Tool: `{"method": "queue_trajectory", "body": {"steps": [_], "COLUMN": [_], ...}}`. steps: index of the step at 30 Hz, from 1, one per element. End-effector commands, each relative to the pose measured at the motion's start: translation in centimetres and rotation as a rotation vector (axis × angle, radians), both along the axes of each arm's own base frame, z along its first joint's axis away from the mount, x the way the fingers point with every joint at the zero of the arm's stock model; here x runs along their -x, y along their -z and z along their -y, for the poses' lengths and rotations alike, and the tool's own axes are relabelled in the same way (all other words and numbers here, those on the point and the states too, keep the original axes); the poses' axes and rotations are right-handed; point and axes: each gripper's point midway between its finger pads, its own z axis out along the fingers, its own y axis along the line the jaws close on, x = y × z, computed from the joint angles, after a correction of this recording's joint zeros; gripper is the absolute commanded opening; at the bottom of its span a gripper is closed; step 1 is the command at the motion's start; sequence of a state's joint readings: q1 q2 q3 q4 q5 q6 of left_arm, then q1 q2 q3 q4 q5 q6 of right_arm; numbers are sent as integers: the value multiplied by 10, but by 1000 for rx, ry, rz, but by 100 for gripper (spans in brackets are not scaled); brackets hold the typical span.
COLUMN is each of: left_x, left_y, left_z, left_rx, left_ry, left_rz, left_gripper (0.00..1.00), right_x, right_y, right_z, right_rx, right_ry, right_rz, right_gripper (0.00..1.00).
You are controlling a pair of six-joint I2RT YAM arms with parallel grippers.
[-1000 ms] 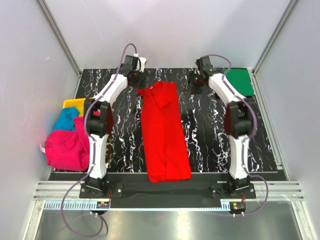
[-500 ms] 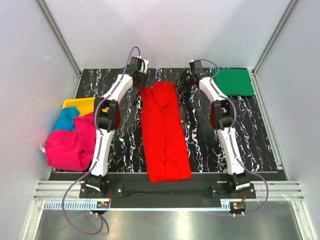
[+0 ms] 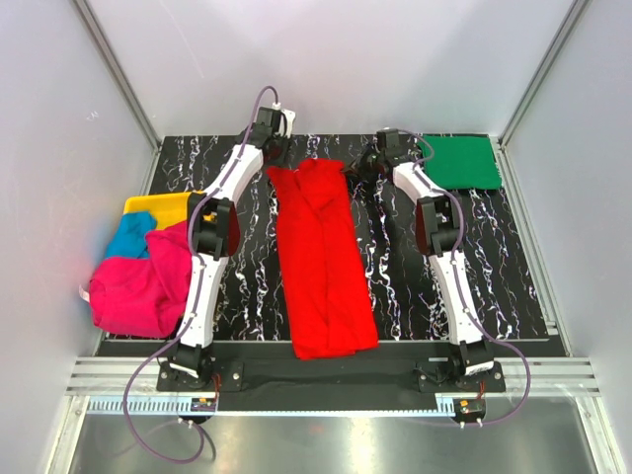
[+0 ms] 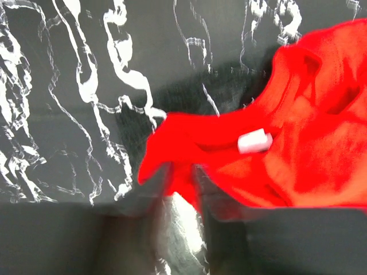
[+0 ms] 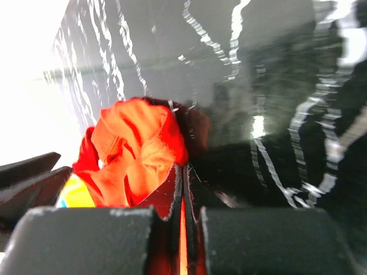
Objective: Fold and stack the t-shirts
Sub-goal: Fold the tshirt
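Note:
The red t-shirt (image 3: 321,257) lies as a long folded strip down the middle of the table. My left gripper (image 3: 276,161) is at its far left corner. In the left wrist view its blurred fingers (image 4: 157,180) stand close together astride a fold of the red t-shirt (image 4: 298,154) near the white neck label (image 4: 255,141); whether they pinch it is unclear. My right gripper (image 3: 358,165) is at the far right corner, shut (image 5: 183,172) with a sliver of the red t-shirt (image 5: 137,146) between its pads. A green t-shirt (image 3: 460,161) lies folded at the back right.
A pink t-shirt (image 3: 138,286) and a turquoise t-shirt (image 3: 128,237) are heaped at the left edge, partly over a yellow tray (image 3: 158,203). The black marbled table (image 3: 405,267) is walled by white panels on three sides.
Both grippers came in onto the red t-shirt's far corners. The right one moved left away from the green t-shirt and shut on the red cloth. The left jaws narrowed.

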State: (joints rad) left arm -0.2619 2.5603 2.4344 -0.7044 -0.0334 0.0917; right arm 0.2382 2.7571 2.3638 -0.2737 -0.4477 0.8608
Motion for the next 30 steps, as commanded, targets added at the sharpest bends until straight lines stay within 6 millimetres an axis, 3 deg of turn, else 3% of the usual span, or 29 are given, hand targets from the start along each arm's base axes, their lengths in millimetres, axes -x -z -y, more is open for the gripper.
{"method": "queue_trajectory", "body": {"steps": [1,2,3,4,7,8,10,11,14,15,16,17,18,19,20,21,22,23,24,25,26,27,28,29,30], "left_x": [-27,-29,-28,-27,-17,-12,2,11,40,57,76,94,114,139,159,180,206,223,241,267,283,303,326,340,361], "left_y": [-48,-55,-65,-78,-91,-106,-104,-115,-100,-106,-83,-90,-85,-62,-57,-74,-55,-56,-74,-55,-63,-57,-38,-40,-35], "left_z": [11,20,26,30,40,43,50,55,72,82,85,87,99,97,97,101,95,97,98,93,91,96,90,87,92], "left_rx": [65,89,95,89,81,90,99,107,75,59,36,-7,-33,-60,-89,-95,-97,-84,-78,-73,-85,-97,-112,-134,-150], "left_ry": [20,63,84,115,167,190,230,276,408,465,516,606,678,733,817,871,913,969,1004,1041,1085,1129,1157,1186,1240], "left_rz": [178,199,218,242,255,271,245,249,188,180,117,120,100,29,2,26,-36,-38,0,-58,-40,-62,-126,-112,-118], "left_gripper": [55,63,91,98,99,99,99,99,99,98,97,93,90,88,85,84,84,84,84,83,83,83,83,83,83], "right_x": [-26,-30,-34,-36,-41,-42,-40,-41,-39,-38,-38,-36,-33,-25,-21,-15,-3,4,16,37,50,66,99,119,143], "right_y": [-30,-31,-33,-27,-22,-20,-19,-20,-25,-26,-31,-33,-35,-44,-50,-77,-75,-82,-118,-105,-110,-114,-117,-115,-140], "right_z": [33,41,49,58,81,87,96,101,103,100,99,96,98,99,102,108,112,120,125,131,135,137,141,141,142], "right_rx": [28,42,33,46,42,58,82,92,100,91,96,97,112,145,167,213,251,296,340,376,398,419,432,431,428], "right_ry": [173,214,256,296,374,395,415,430,424,399,370,344,335,306,293,265,245,247,223,204,194,173,159,136,130], "right_rz": [72,77,72,57,22,19,9,12,27,30,47,47,43,52,63,117,107,113,167,129,128,130,109,90,121], "right_gripper": [0,0,0,0,0,0,0,0,4,13,34,40,44,47,54,57,57,59,59,59,59,59,59,58,57]}}
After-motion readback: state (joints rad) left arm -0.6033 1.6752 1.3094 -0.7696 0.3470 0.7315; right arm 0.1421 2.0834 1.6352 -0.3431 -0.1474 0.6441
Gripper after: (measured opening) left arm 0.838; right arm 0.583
